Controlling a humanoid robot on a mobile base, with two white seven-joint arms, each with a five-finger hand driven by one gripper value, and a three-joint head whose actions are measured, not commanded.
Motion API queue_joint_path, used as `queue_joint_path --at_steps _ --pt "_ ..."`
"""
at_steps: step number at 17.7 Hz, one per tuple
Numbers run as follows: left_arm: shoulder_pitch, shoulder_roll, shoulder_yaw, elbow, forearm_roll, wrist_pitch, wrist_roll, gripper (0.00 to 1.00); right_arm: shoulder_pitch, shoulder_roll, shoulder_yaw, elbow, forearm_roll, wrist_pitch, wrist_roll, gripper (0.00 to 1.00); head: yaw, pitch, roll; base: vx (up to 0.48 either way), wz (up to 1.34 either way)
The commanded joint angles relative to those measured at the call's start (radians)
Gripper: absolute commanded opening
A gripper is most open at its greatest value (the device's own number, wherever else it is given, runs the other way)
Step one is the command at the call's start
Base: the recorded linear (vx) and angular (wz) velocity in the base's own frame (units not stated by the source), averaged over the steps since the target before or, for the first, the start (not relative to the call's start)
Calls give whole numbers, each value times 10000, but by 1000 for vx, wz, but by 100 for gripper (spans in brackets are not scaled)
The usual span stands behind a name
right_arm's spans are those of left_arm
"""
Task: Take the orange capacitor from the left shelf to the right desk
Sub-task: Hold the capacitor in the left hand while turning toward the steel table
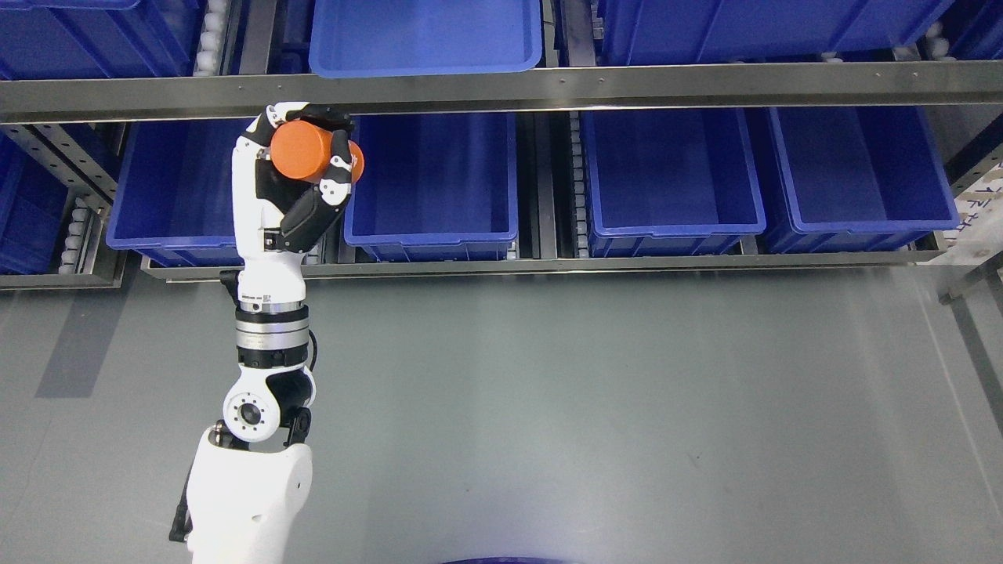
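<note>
An orange cylindrical capacitor (pixel 304 151) lies on its side in my left hand (pixel 309 157), whose white and black fingers are curled around it. The hand is raised in front of the shelf, just under the metal rail (pixel 627 82), between two blue bins of the lower row. My left arm (pixel 262 352) rises from the bottom left of the picture. The right arm does not show.
Several blue bins (pixel 670 180) stand side by side on the lower shelf, and more sit on the level above (pixel 427 35). A grey floor (pixel 595 407) spreads in front of the shelf. A metal frame leg (pixel 972 282) shows at the right edge.
</note>
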Motion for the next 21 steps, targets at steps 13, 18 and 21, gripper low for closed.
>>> queue_joint_path --at_steps 13,18,21 --pt "269 175 -475 -1 0 38 -5 3 229 -175 -107 -175 77 -4 -3 100 0 0 0 5 -168" --pt "269 175 -628 -1 16 38 -5 3 229 -175 -107 -175 77 -4 -3 100 0 0 0 12 -449" --pt "269 175 -659 -1 0 68 -20 3 229 -175 -107 -175 61 -4 -3 100 0 0 0 47 -593"
